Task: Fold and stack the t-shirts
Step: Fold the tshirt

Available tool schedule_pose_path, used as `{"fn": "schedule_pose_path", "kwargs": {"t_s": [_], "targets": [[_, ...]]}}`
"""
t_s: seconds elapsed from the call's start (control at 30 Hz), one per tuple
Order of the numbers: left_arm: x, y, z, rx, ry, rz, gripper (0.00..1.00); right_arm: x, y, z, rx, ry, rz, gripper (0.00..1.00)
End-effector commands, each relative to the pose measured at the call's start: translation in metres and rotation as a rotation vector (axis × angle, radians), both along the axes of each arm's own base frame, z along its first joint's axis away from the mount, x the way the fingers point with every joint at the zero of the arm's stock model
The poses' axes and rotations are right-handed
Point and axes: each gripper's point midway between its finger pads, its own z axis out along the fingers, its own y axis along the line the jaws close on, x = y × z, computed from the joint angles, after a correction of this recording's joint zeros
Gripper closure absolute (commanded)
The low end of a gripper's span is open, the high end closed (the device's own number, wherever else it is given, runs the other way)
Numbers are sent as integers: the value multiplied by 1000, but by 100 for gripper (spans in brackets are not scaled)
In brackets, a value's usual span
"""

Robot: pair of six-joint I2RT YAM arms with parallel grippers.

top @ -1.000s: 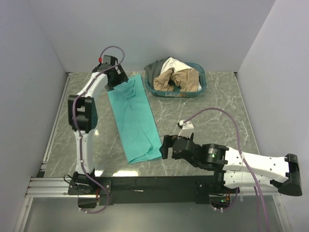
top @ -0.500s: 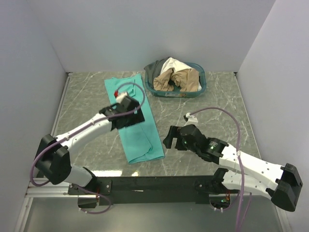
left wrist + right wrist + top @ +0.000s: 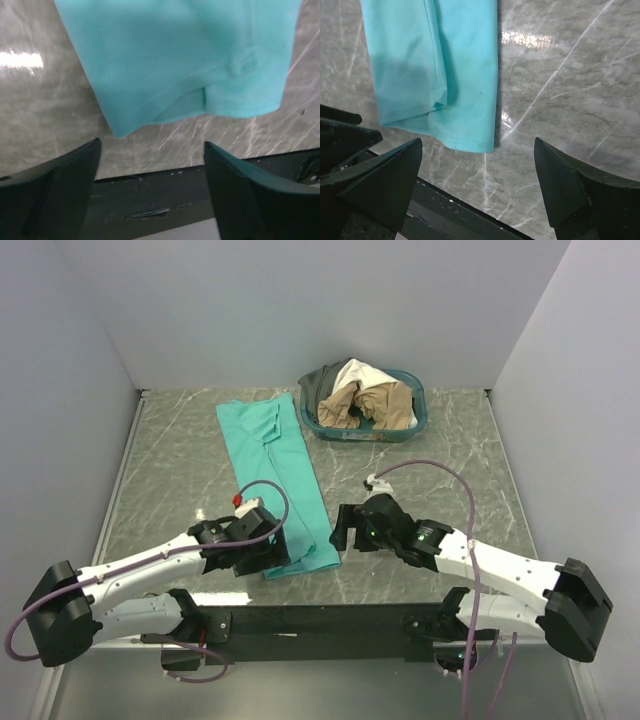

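Observation:
The bright teal-green t-shirt (image 3: 280,470) lies on the grey marble table as a long strip folded lengthwise, running from the back down to the near edge. My left gripper (image 3: 268,558) hovers open over its near left corner. In the left wrist view the hem (image 3: 190,55) lies just beyond the open left gripper (image 3: 150,167). My right gripper (image 3: 342,536) stands open just right of the near right corner. The hem corner (image 3: 470,135) shows ahead of the open right gripper (image 3: 477,172). Cream-white (image 3: 358,373), tan-beige (image 3: 388,400) and dark grey (image 3: 318,386) t-shirts lie heaped in the basket.
The oval teal-blue basket (image 3: 360,434) stands at the back, right of the strip's far end. A black mounting rail (image 3: 320,620) runs along the near table edge just below both grippers. Grey walls close in the left, back and right sides.
My left arm has swung from the shirt's far end down to its near left corner, uncovering the collar end. The right gripper has edged closer to the near right corner.

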Motion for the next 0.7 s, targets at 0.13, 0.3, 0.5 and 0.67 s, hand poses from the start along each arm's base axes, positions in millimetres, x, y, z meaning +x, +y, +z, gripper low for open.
{"fn": "schedule_pose_path", "kwargs": {"t_s": [0.13, 0.3, 0.5, 0.67], "targets": [[-23, -2, -20, -52, 89, 19, 32, 5, 27, 4, 66, 15, 72, 5], [-28, 7, -39, -3, 119, 33, 48, 3, 30, -14, 16, 60, 93, 13], [-27, 18, -55, 80, 141, 66, 69, -7, 36, -29, 26, 119, 141, 23], [-22, 12, -51, 86, 133, 54, 82, -12, 37, -47, 13, 158, 155, 32]]}}
